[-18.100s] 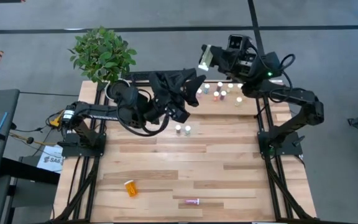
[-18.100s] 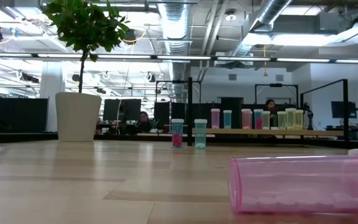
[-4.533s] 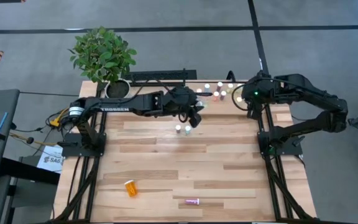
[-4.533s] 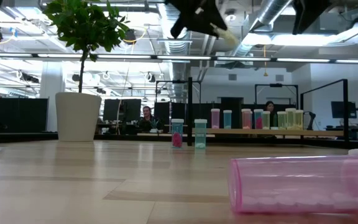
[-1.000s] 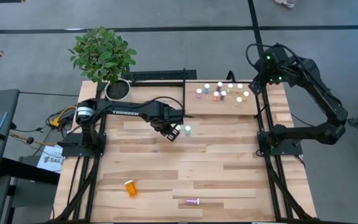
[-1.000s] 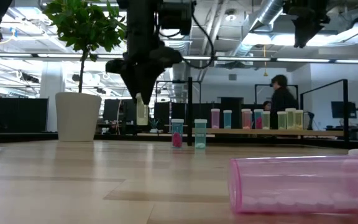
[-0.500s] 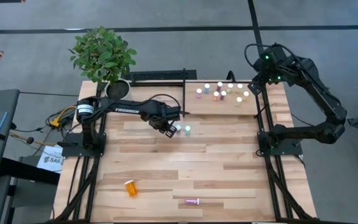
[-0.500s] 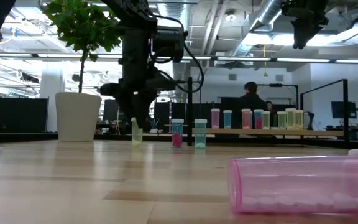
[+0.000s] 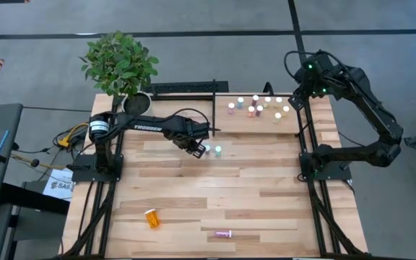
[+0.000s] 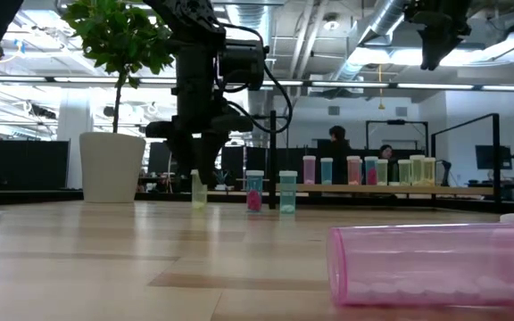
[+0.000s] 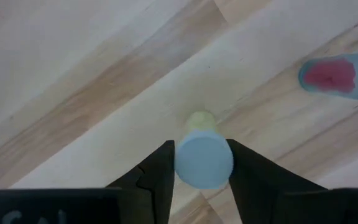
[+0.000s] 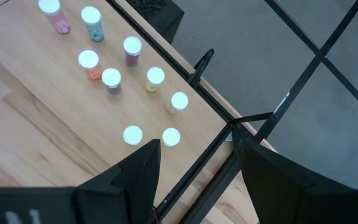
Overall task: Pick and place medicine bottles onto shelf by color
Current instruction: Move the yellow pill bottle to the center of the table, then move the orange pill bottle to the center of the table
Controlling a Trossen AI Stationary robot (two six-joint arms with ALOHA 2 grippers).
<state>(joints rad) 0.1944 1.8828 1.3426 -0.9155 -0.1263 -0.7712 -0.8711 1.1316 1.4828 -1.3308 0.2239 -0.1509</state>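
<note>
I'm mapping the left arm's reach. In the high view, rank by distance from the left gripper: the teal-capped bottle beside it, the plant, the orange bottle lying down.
From the left gripper:
1. Teal-capped bottle, just right of it.
2. Plant, at the far-left corner.
3. Orange bottle, lying at the near edge.

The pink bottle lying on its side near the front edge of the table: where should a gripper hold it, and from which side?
Grip the pink bottle across the middle of its body, coming straight down from above. It lies flat with its long axis along the table's width, so the fingers should close across that axis.
</note>
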